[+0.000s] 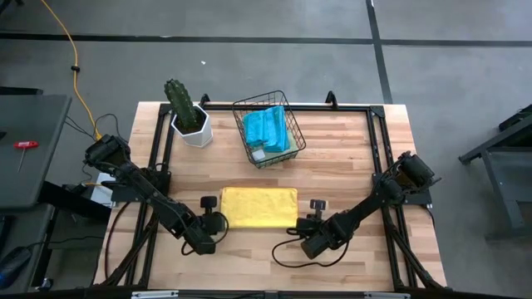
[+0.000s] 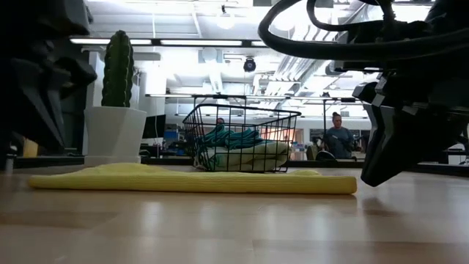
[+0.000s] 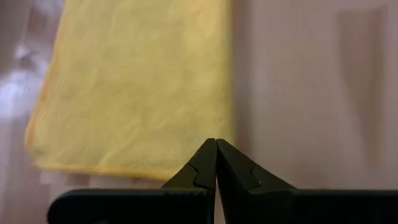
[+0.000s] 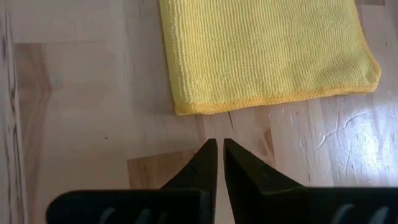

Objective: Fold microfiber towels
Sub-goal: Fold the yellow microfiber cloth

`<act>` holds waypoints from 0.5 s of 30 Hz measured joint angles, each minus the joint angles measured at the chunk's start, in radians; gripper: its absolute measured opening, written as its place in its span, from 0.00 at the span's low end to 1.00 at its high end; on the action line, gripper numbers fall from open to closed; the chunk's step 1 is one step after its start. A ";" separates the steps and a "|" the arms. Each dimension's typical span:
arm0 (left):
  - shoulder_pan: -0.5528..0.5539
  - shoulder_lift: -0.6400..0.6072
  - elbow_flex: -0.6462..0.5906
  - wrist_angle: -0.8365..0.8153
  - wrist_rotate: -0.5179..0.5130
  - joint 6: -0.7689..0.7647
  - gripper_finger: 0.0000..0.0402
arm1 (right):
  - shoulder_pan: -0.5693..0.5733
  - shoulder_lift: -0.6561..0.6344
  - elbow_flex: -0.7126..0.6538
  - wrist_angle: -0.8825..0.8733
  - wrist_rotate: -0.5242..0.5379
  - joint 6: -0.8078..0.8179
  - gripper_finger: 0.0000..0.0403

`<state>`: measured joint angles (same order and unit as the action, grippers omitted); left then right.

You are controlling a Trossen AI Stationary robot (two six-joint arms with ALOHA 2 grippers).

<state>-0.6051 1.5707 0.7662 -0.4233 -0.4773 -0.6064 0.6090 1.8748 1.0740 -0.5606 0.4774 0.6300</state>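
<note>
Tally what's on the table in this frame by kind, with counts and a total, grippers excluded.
Yellow microfiber towel, folded flat on the table: 1
Teal-blue towels bunched in the basket: cannot be counted singly, taken as 1 pile
Light cloth under them: 1
Black wire basket: 1
Cactus in a white pot: 1
Total: 5

Dark jointed arms, black looping cables, pointed black fingers (image 4: 205, 163).

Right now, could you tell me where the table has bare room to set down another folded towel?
Bare wood lies right of the black wire basket, toward the table edge, and between the cactus pot and the yellow towel. The front is crowded: left gripper and right gripper, jaws shut, flank that towel.
</note>
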 joint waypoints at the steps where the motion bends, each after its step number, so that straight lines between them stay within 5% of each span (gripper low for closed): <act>1: -0.007 0.000 0.006 0.008 -0.003 0.000 0.00 | 0.000 0.000 0.000 0.000 0.000 0.000 0.05; 15: -0.056 0.000 0.010 0.015 0.029 -0.116 0.14 | 0.000 -0.001 -0.010 0.021 0.032 0.001 0.05</act>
<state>-0.6610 1.5709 0.7761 -0.4080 -0.4485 -0.7223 0.6090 1.8740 1.0641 -0.5396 0.5098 0.6308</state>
